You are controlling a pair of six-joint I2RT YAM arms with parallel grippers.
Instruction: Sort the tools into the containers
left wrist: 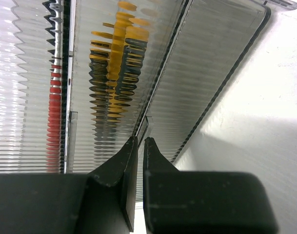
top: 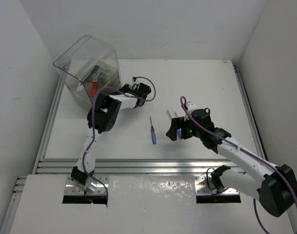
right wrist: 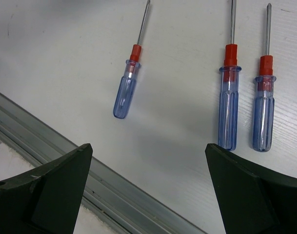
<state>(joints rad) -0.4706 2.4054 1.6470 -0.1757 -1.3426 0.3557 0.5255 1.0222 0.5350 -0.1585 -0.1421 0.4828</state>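
ok quick status from me, the arms. My left gripper (left wrist: 140, 142) is jammed right up vs the ribbed wall of the clear box (top: 87, 68), jaws pressed together w/ barely a slit between. A thin clear edge seems to run into that slit, but I can't tell if I'm actually pinching it or just sitting next to it. Thru the plastic I see the red-handled tool (left wrist: 54, 112) and the yellow pliers (left wrist: 116, 63), so those are in the box already. My right gripper (right wrist: 148, 146) is spread wide, holding nothing, hovering over the table (top: 197, 83) just above three blue screwdrivers. The small one (right wrist: 126, 90) lies off on its own, and the long one (right wrist: 229, 107) and its neighbour (right wrist: 264, 112) sit side by side, close but not touching afaict. What worries me: those two are so near each other that if I drop down between them I'd prob catch both or knock one away, and round handles roll. The metal rail (right wrist: 89, 180) is right behind my fingers, so a low approach could clip it. Left side: the box looks upright in the top view, but if I do have that edge and it slips, the box flops and the stuff inside slides around.
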